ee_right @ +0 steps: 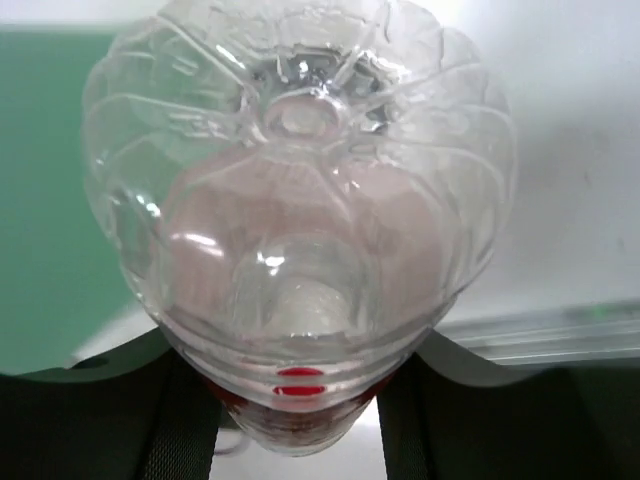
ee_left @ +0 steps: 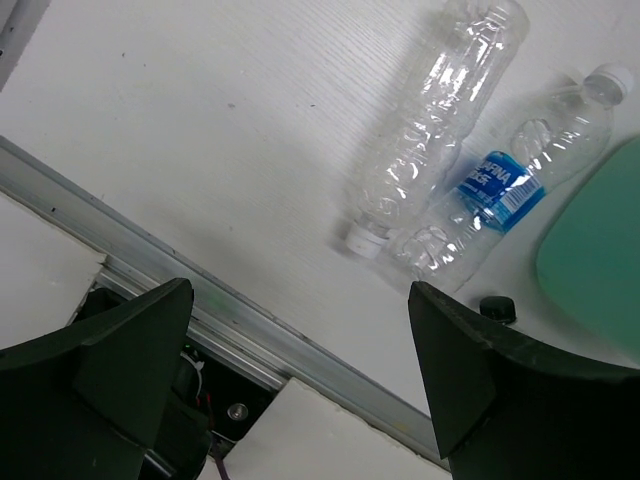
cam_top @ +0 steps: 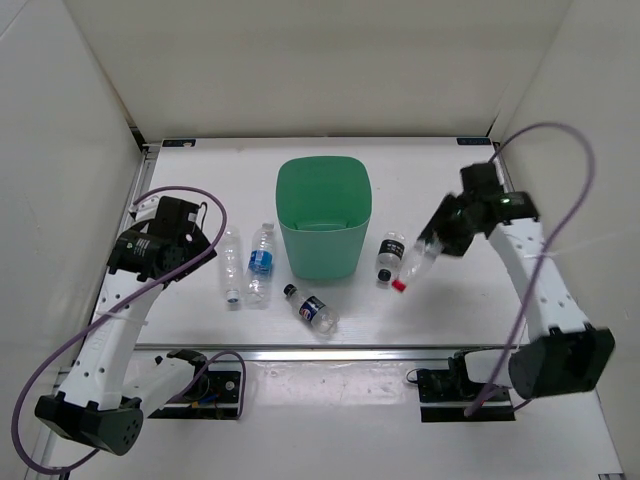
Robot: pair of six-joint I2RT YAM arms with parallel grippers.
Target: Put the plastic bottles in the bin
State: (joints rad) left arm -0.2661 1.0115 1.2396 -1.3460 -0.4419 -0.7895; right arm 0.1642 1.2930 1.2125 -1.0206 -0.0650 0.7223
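Note:
The mint-green bin [cam_top: 288, 196] stands upright at the table's middle. My right gripper [cam_top: 441, 236] is shut on a clear bottle with a red cap [cam_top: 414, 261] and holds it tilted above the table, right of the bin. In the right wrist view the bottle's base [ee_right: 300, 190] fills the frame between my fingers, with the bin's wall [ee_right: 45, 220] at the left. A dark-labelled bottle [cam_top: 389, 257] lies beside the bin. An unlabelled bottle [cam_top: 231, 265], a blue-labelled bottle [cam_top: 261, 263] and another dark-labelled bottle [cam_top: 312, 309] lie left and in front. My left gripper [cam_top: 197, 243] is open and empty.
The left wrist view shows the unlabelled bottle [ee_left: 430, 120], the blue-labelled bottle [ee_left: 500, 190], the bin's edge [ee_left: 595, 250] and a black cap [ee_left: 497, 308] beyond my open gripper [ee_left: 300, 380]. A metal rail [cam_top: 330, 349] runs along the near table edge. White walls enclose the table.

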